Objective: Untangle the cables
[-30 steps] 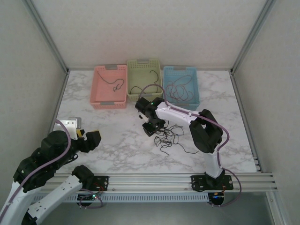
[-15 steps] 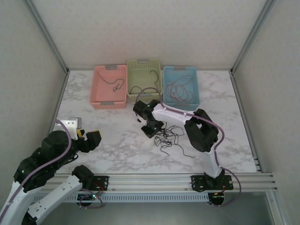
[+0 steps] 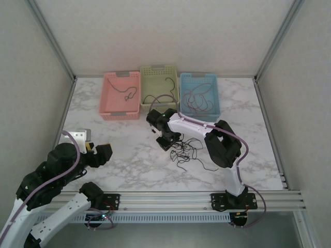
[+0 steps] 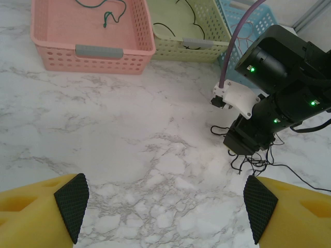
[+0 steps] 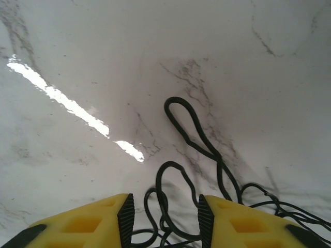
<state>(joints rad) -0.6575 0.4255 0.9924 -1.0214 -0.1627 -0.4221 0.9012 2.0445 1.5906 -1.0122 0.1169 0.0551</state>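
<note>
Strand selection is in hand: with the cables [image 3: 187,150] heaped at frame centre on the table [image 3: 129,157], the right pincer [image 5: 163,209] is set half-spread astride one loop, nothing pinched, the left pincer [image 4: 165,201] is held wide apart at lower left, and closure on a single strand is called for next.

The cables [image 3: 185,151] lie on the table [image 3: 129,155] before three baskets [image 3: 158,68].

My table [image 3: 124,150] is white marble with grey veins. At twelve o'clock I see a pink basket [image 3: 120,114], a green basket [image 3: 155,107] and a blue basket [image 3: 199,76]. The cables [image 3: 187,151] heaped mid-table look black. My left gripper [image 4: 165,206] has yellow fingers [image 4: 295,217] and black pads [image 4: 72,204].
</note>
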